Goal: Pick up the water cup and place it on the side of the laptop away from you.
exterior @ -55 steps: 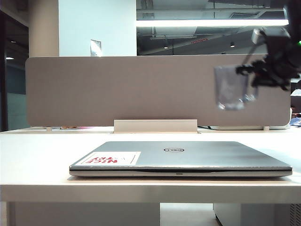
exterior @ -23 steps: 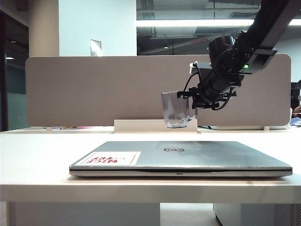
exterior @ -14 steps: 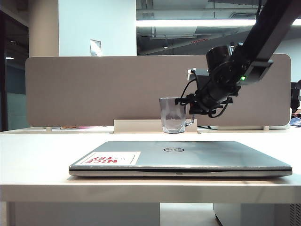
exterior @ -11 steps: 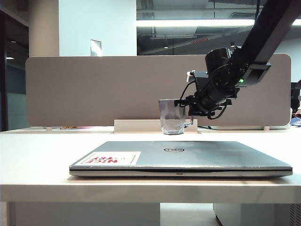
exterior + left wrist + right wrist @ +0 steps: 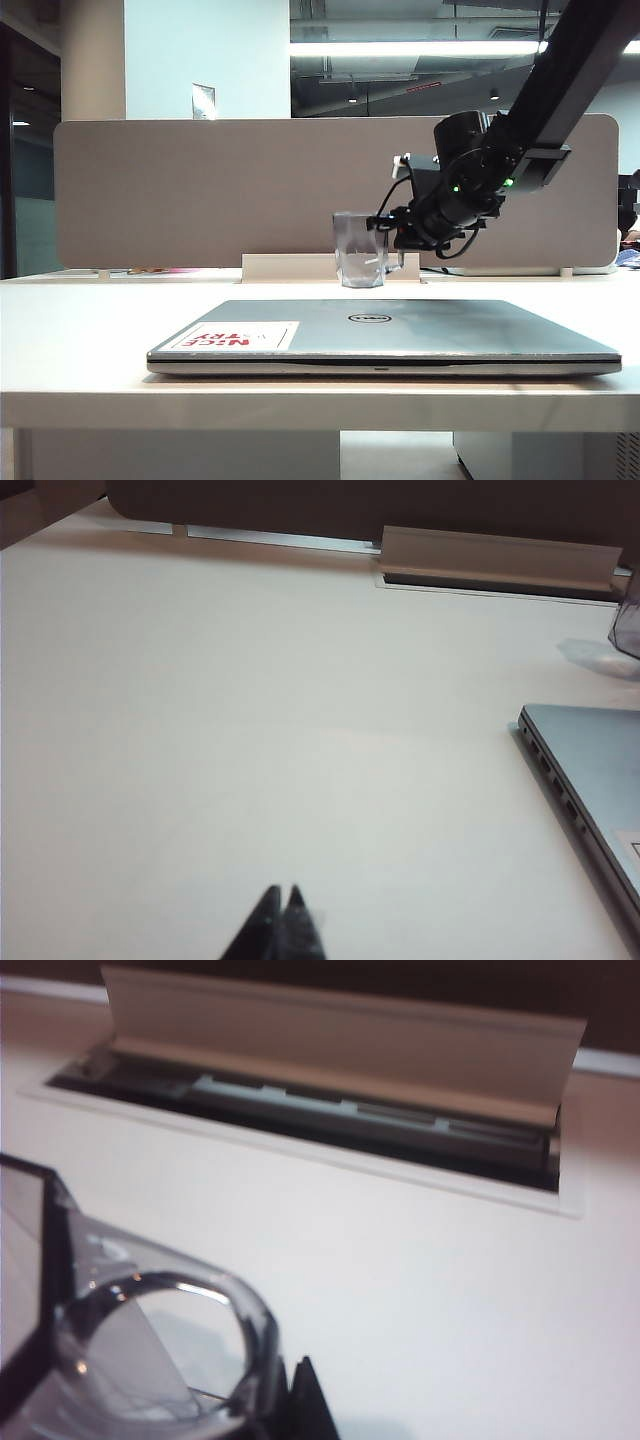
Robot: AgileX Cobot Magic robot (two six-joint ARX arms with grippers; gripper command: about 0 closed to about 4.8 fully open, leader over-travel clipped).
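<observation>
The water cup (image 5: 358, 250), a clear glass mug, hangs upright low behind the far edge of the closed silver laptop (image 5: 385, 335). I cannot tell whether its base touches the table. My right gripper (image 5: 396, 238) is shut on the cup's handle side, reaching in from the upper right. In the right wrist view the water cup (image 5: 150, 1340) sits beside the shut right gripper (image 5: 290, 1392). My left gripper (image 5: 283, 895) is shut and holds nothing, over bare table left of the laptop (image 5: 590, 770). The water cup (image 5: 628, 630) shows at that view's edge.
A grey divider panel (image 5: 200, 190) closes off the back of the white table (image 5: 80, 330). An open cable-tray flap (image 5: 330, 267) stands just behind the cup; the right wrist view shows the flap (image 5: 340, 1050) over its dark slot.
The right arm has carried the cup from high at the right down and to the left, until it hangs low behind the laptop's far edge. The laptop has not moved.
</observation>
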